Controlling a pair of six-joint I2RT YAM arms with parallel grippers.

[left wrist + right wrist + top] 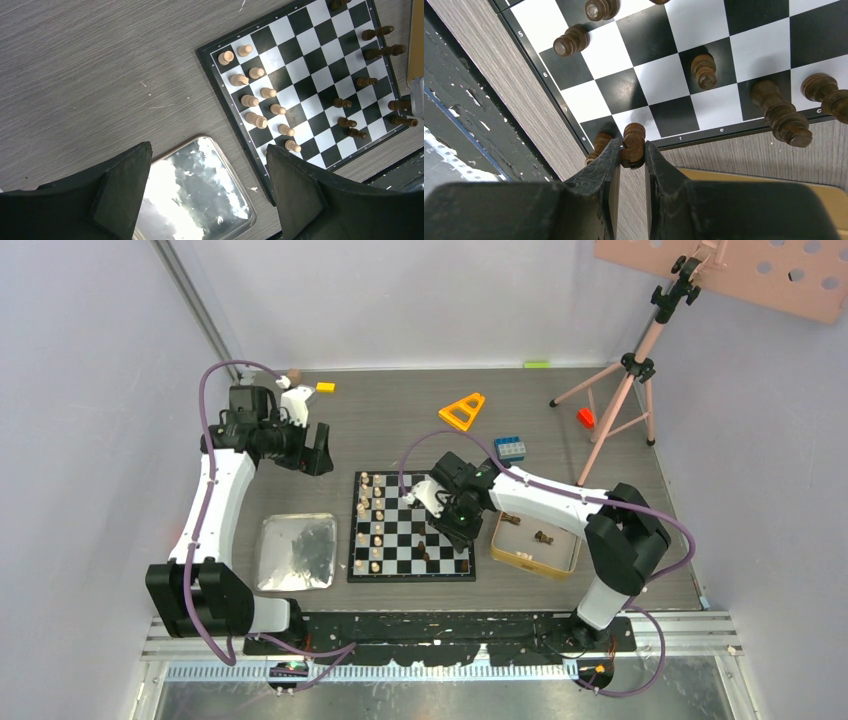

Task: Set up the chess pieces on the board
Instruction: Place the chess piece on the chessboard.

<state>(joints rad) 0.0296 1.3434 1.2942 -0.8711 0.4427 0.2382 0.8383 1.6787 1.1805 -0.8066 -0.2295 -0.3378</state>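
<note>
**Right jaws clenched on a dark piece at the board's corner; left jaws released and holding nothing.**

Your right jaws grip one dark brown piece [633, 145] between their tips. Its long axis runs roughly along the fingers, so it hangs about upright. It sits over the white square next to the corner one, with the corner squares just ahead of the tips; you cannot tell whether its base touches down. A second dark piece [600, 142] stands just outside one finger, touching it or nearly so. Letting go and backing straight out along the fingers looks the safest way not to knock it. Your left jaws gape wide over the tabletop [75, 75] beside the silver tray [190, 185], well apart from the dark side. The right arm is clearly the nearer one.
</note>
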